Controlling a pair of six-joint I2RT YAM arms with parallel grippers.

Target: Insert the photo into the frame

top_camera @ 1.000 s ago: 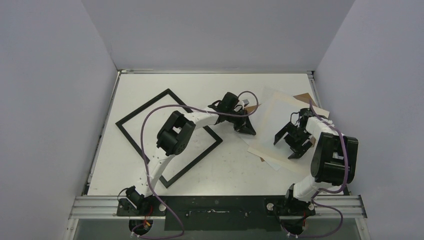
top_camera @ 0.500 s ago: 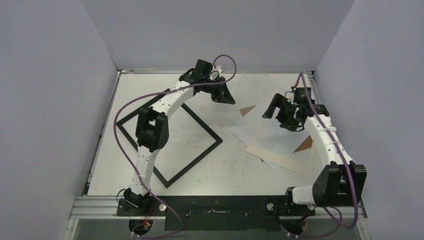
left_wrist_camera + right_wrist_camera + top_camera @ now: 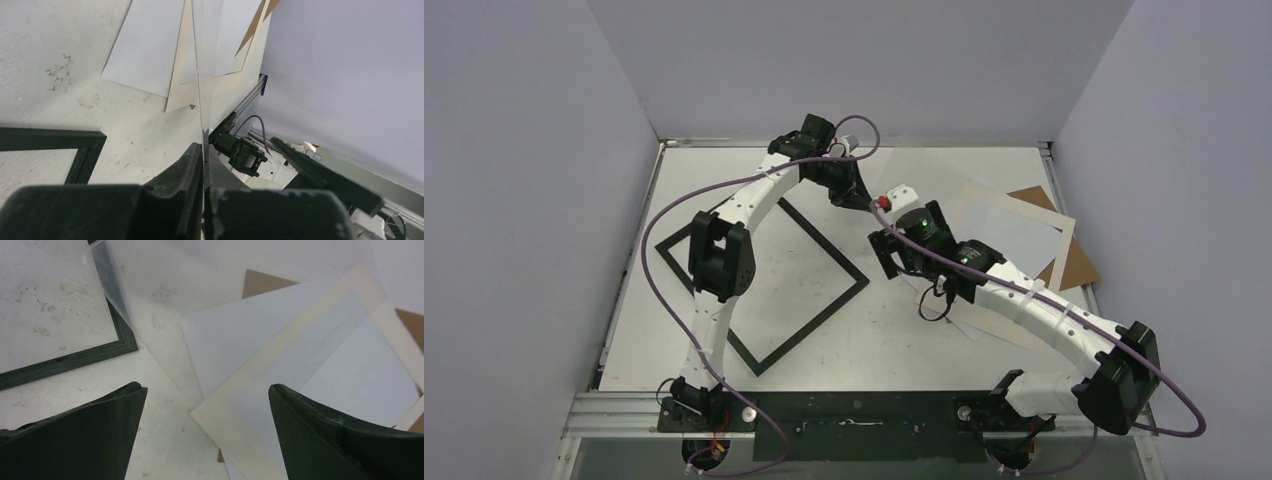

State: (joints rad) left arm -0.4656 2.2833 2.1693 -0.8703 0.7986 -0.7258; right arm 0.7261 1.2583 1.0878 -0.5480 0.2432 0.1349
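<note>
From the left wrist, the left gripper (image 3: pixel 204 150) is pinched tight on a thin clear sheet (image 3: pixel 198 90), seen edge-on. Past it the photo (image 3: pixel 145 50) lies pale side up on the table (image 3: pixel 60 40), tucked partly under a cream mat (image 3: pixel 182 85) and apart from the frame (image 3: pixel 50 137). From the right wrist, the right gripper (image 3: pixel 206 387) gapes wide above the photo's corner, holding nothing. From above, the frame lies flat left of centre, with the paper pile to its right and brown cardboard (image 3: pixel 1079 265) peeping from under the mat
</note>
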